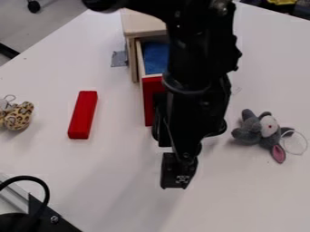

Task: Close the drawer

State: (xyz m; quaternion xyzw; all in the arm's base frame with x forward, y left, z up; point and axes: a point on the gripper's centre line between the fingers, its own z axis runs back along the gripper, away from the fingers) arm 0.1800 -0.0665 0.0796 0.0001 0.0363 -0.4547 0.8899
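On the table (254,204), the block (83,114) lies between the plush keychain (18,117) and the drawer (149,102); at the drawer's right lies the plush animal (249,132).

Cabinet (144,23): you see pale, matt wood.
Drawer front (149,108): smooth red finish meets your eye.
Drawer lining (156,59): you view matt blue cloth.
Plush toy (249,132): fuzzy grey cloth greets you.

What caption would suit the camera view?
Black robot arm in front of an open red-fronted drawer, its pincer over the white table, between a red block and a grey plush toy.
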